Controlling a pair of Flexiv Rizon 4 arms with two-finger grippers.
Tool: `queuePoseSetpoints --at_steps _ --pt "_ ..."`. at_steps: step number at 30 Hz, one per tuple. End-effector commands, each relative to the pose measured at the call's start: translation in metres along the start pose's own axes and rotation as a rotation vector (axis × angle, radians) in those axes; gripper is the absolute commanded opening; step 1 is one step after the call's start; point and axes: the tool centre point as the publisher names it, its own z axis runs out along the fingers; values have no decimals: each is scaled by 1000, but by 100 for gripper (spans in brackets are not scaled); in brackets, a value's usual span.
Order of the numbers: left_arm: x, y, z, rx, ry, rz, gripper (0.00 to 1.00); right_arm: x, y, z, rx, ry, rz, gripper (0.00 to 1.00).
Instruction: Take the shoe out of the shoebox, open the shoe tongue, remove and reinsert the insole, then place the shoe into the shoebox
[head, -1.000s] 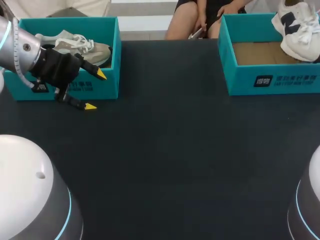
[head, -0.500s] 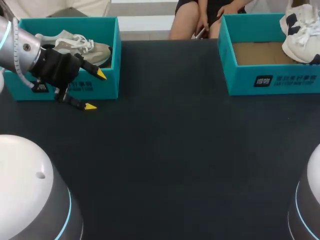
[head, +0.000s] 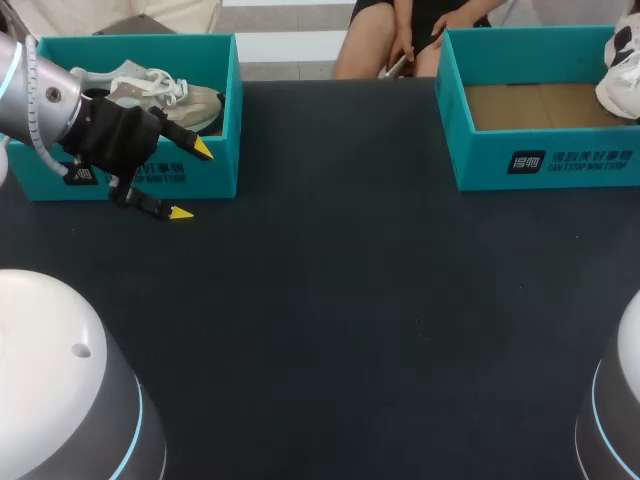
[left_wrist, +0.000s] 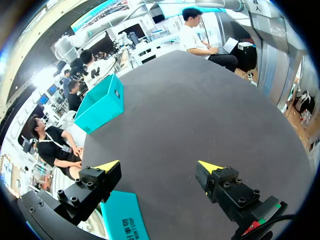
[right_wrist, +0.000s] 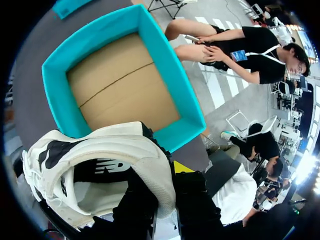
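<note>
The dark desk (head: 330, 320) is seen nearest in the head view. Over its left part the left pincer (head: 192, 181) is held just in front of the left shoebox (head: 228, 100). Its fingers are spread wide and nothing is gripped; only desk surface is seen between the two yellow tips in its wrist view. Part of that box's front wall is covered by the arm. A grey shoe (head: 165, 95) is lying inside, its lower part hidden by the wall and the wrist.

At the far right, the white shoe (head: 622, 70) is raised over the right end of the right shoebox (head: 540, 160). Most of it is cut off by the edge of the head view, where the arm holding it is not seen.

In the right wrist view the right pincer (right_wrist: 165, 172) is closed on the heel rim of the white shoe. One finger is hidden inside the shoe, and one yellow tip is shown outside it. The box's brown cardboard floor is seen beyond the shoe. Whether the shoe touches the near rim cannot be told.
</note>
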Motion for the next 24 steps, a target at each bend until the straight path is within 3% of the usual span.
queuePoseSetpoints --at_steps 1,5,6,8,13,24 --pt "0 -1 0 -3 1 0 100 -1 -13 -5 99 4 379 0" --pt "0 -1 0 -3 1 0 100 7 -33 -7 127 65 776 0" --pt "0 -1 0 -3 1 0 100 10 -37 -7 168 65 886 0" --pt "0 -1 0 -3 1 0 100 15 -42 -8 136 106 1031 0" --pt "0 -1 0 -3 1 0 100 23 -51 -10 177 205 1330 0" --pt "0 -1 0 -3 1 0 100 23 -51 -10 177 205 1330 0"
